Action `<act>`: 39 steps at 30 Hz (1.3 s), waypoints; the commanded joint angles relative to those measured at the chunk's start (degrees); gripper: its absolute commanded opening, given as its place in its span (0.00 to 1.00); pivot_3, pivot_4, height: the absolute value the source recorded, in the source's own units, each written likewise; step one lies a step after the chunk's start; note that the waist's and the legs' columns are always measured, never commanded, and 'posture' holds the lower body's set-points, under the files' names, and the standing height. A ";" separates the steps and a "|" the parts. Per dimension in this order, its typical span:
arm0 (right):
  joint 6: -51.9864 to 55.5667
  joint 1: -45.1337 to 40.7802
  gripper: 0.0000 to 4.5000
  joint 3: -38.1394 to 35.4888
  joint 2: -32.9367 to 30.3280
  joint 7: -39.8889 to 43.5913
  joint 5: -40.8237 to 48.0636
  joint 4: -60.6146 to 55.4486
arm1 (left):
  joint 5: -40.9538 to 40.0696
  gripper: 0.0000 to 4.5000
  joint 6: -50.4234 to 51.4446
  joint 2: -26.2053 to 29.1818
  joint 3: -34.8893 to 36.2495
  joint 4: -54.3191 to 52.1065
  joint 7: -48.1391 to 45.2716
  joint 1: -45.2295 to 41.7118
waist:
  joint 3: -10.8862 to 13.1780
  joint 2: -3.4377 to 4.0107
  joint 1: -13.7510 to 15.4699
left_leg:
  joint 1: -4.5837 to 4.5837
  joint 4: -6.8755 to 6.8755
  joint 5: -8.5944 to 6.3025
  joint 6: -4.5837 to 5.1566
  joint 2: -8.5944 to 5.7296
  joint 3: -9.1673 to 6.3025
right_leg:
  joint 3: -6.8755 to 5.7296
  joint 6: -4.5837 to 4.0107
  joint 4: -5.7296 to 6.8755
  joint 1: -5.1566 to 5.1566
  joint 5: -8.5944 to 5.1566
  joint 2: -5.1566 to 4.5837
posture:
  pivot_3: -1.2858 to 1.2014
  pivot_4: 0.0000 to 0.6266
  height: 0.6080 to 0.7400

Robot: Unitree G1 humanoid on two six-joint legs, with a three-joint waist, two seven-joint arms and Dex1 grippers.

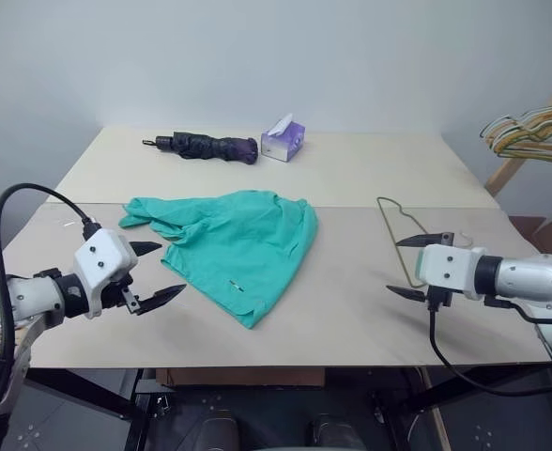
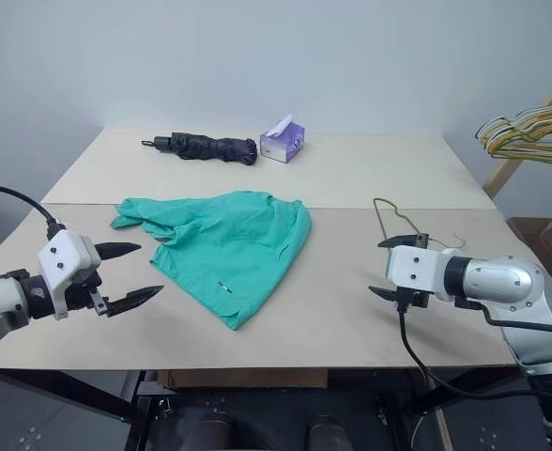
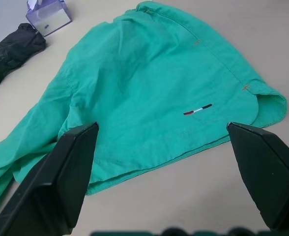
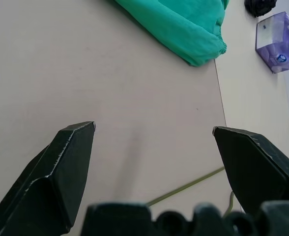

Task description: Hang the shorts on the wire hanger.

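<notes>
While its black pointed fingers gape wide and empty, the left hand (image 1: 149, 272) hovers at nine o'clock of the shorts (image 1: 234, 244), thin crumpled teal cloth spread mid-table (image 1: 370, 169). At three o'clock, the wire hanger (image 1: 400, 235), apparently lying flat, passes beneath the right hand (image 1: 415, 267), equally wide, empty.

Left gripper (image 1: 154, 271) at lower left, fingers spread wide, empty. Right gripper (image 1: 415, 267) at lower right, likewise spread, empty.
</notes>
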 commanded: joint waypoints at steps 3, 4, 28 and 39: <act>-1.51 -1.03 0.99 -0.78 -0.07 -0.24 -0.06 -0.12 | -2.09 1.00 2.33 -0.20 1.79 -1.24 1.25 -1.15 | 0.00 0.00 0.01 | 0.00 0.00 0.00 0.00 0.00 0.00 | 0.00 0.00 0.00 0.00 0.00 0.00 | 0.59 0.00 1.00; -1.56 -1.03 0.99 -0.77 -0.06 -0.25 -0.06 -0.07 | -1.95 1.00 2.31 -0.41 1.67 -1.23 1.78 -1.31 | 0.00 0.00 0.03 | 0.00 0.00 0.00 0.00 0.00 0.00 | 0.00 0.00 0.00 0.00 0.00 0.00 | 0.59 0.00 1.00; 2.43 2.54 0.99 -2.40 1.45 -4.16 -1.49 -4.13 | -4.30 1.00 9.31 -3.16 -9.17 -1.28 2.83 -4.48 | -0.01 0.01 -0.15 | -0.02 0.00 0.00 0.00 0.00 0.00 | 0.00 0.00 -0.01 -0.01 0.00 0.00 | 0.55 0.00 1.00; 7.65 4.65 0.99 -1.67 3.61 -7.97 -3.41 -9.15 | 5.11 1.00 8.62 -15.47 -27.50 2.64 10.81 -10.31 | -0.06 0.06 -1.45 | -0.05 0.03 0.00 0.00 -0.01 -0.03 | 0.01 -0.01 0.00 0.01 0.01 0.01 | 0.53 0.00 1.00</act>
